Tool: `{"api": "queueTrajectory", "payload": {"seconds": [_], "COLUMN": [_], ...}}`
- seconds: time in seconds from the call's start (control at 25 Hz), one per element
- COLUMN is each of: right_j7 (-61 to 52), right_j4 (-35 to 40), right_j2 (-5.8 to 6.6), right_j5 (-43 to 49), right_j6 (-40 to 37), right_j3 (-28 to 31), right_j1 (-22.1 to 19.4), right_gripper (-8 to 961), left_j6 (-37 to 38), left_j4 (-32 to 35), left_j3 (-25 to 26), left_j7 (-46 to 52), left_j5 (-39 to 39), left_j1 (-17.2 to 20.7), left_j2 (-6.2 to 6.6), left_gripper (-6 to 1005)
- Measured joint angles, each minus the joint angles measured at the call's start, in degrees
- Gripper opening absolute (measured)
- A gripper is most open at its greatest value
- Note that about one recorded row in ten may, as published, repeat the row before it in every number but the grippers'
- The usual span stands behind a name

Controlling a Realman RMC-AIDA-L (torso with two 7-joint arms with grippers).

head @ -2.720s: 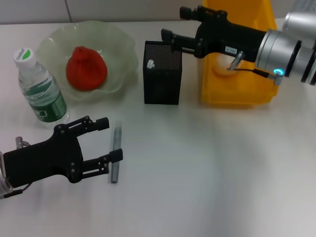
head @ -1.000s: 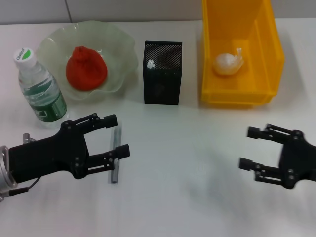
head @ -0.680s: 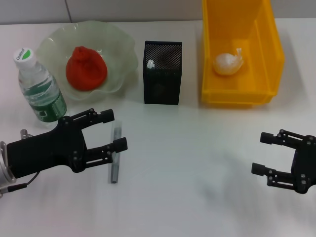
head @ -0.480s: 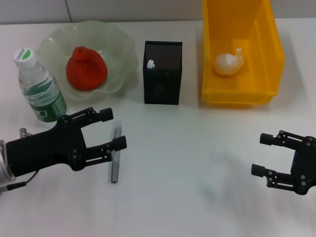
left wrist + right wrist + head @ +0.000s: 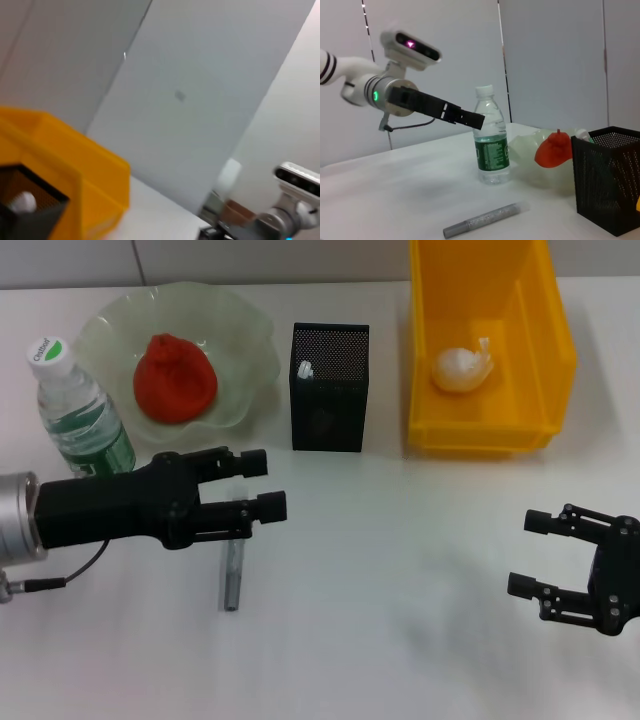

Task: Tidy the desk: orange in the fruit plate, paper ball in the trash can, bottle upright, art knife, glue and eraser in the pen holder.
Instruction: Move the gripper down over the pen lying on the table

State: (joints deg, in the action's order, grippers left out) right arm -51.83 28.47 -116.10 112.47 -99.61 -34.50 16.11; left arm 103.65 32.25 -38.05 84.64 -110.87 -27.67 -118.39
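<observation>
one green fruit plate (image 5: 255, 335) holding one orange (image 5: 175, 377), one upright water bottle (image 5: 80, 425), one black mesh pen holder (image 5: 329, 390), one yellow trash bin (image 5: 485, 345) with one paper ball (image 5: 460, 368), one grey art knife (image 5: 232, 575), and two black grippers: left gripper (image 5: 265, 485), right gripper (image 5: 530, 555).

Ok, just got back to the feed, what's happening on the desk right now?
The left pincer hangs open above the grey art knife, which lies flat on the desk. The right pincer sits open and empty, near the front right. The paper ball is in the yellow bin, the orange in the fruit plate, the bottle upright.
</observation>
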Motion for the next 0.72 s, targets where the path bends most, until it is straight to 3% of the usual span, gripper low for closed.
{"api": "queueTrajectory", "payload": {"seconds": [0.24, 0.52, 0.72], "right_j7": [-0.14, 0.06, 0.08], "right_j4": [0.00, 0.33, 0.43], "right_j2": [0.00, -0.29, -0.38], "right_j5": [0.03, -0.10, -0.31], "right_j6": [-0.29, -0.68, -0.69], "right_j3": [0.04, 0.06, 0.05], "right_j1": [0.22, -0.06, -0.19], "right_gripper": [754, 755, 755], "left_j6": [0.32, 0.64, 0.62], "left_j4": [13.61, 28.94, 33.64], "left_j3": [-7.68, -8.82, -8.84], "left_j7": [26.47, 47.39, 57.53], "left_j5": [-1.01, -4.45, -9.02], "left_j1": [-0.96, -1.56, -4.83], "left_j2": [0.02, 0.24, 0.36], "left_gripper": [798, 799, 798]}}
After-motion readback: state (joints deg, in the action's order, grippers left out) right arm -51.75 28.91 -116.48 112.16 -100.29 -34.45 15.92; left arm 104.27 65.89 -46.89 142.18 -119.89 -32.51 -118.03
